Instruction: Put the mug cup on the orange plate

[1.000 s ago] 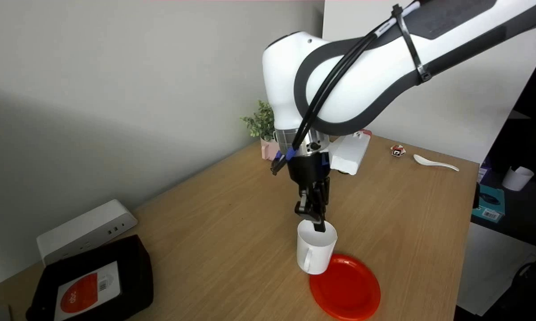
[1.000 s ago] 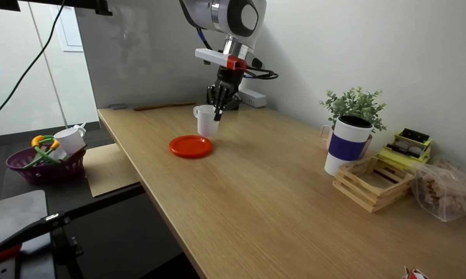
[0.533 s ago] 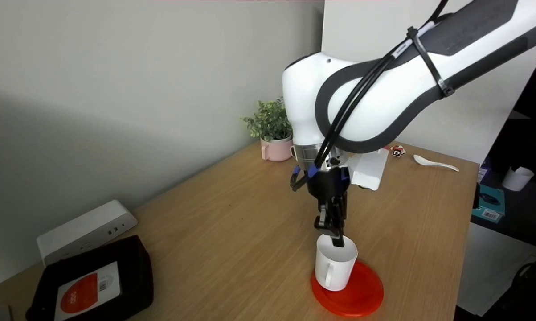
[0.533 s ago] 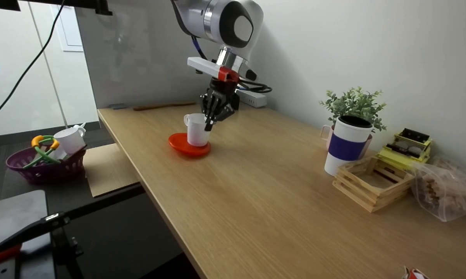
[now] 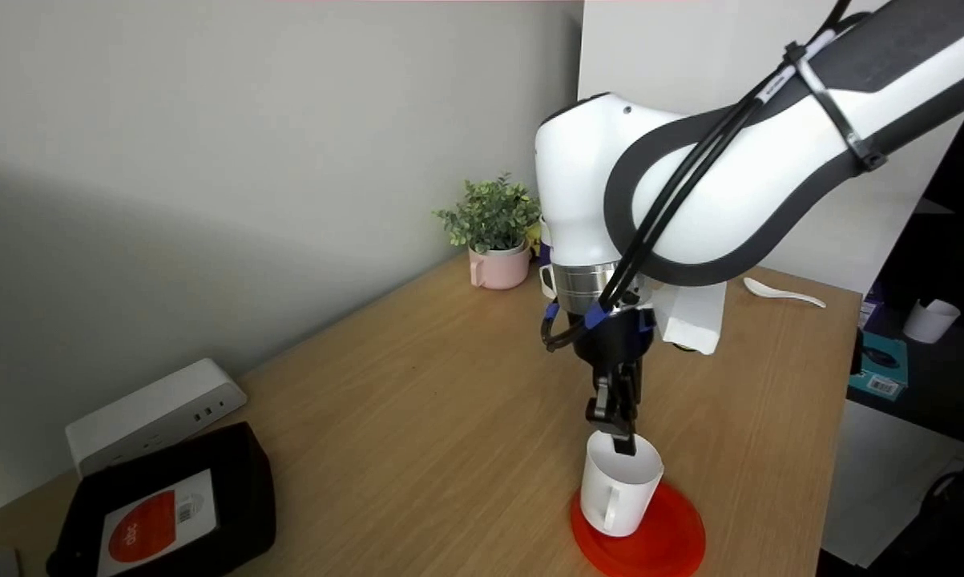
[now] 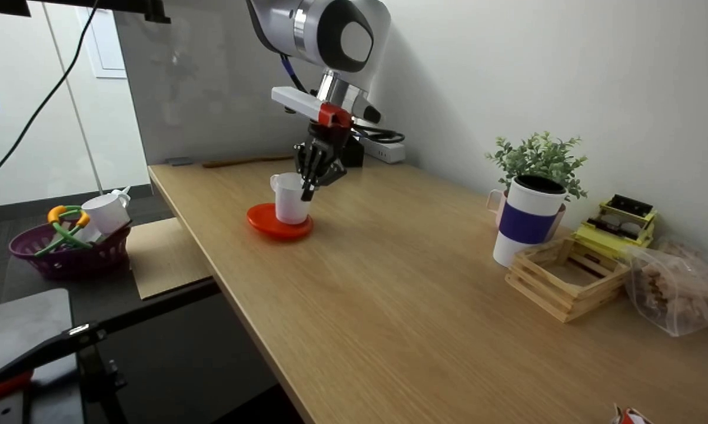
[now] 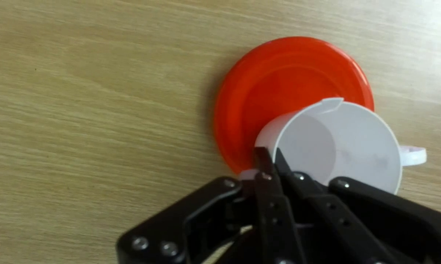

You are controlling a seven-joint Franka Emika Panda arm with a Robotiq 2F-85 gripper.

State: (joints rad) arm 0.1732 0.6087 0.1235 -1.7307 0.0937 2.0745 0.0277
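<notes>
Mug, wall clamped in the claw, overlaps the lower right of the plate in the wrist view; centring probably means shifting upper left.

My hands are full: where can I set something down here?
Bare tabletop lies between the black case and the orange plate, and between that plate and the wooden crate. Crowded: the plate, under the mug cup and tool, and where crate, banded cup, plant and clear bag cluster.

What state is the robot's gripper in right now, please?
Gripper: closed, holding the white mug by its rim, one jaw inside and one outside.
</notes>
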